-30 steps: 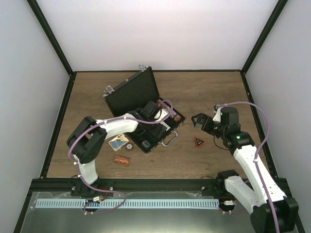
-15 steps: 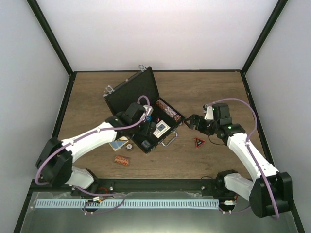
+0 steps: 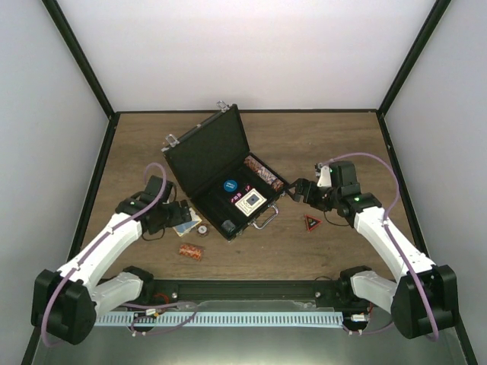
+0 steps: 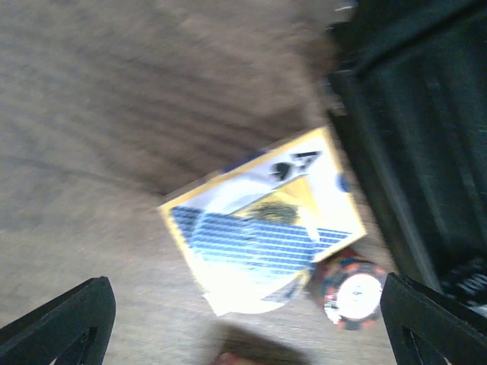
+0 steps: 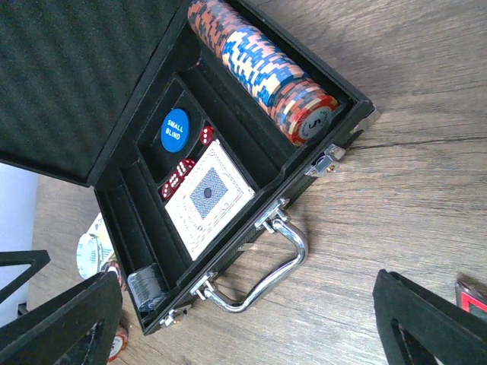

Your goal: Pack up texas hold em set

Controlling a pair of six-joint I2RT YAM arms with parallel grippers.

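The black case lies open at mid-table, lid tilted back. Its tray holds a row of brown-red chips, a blue disc, red dice, a card deck and a short black chip stack. The silver handle faces front. My left gripper is open above a second, yellow-blue deck on the table, with a short upright chip stack beside it. Open and empty, my right gripper hovers at the case's right corner. The red-black triangle lies just in front of it.
A small stack of brown-red chips lies on its side on the wood, in front of the loose deck. Black frame rails border the table on the left, right and near sides.
My left arm has pulled out of the case and swung left to the loose deck. The tray's contents now show. My right gripper crept left toward the case.
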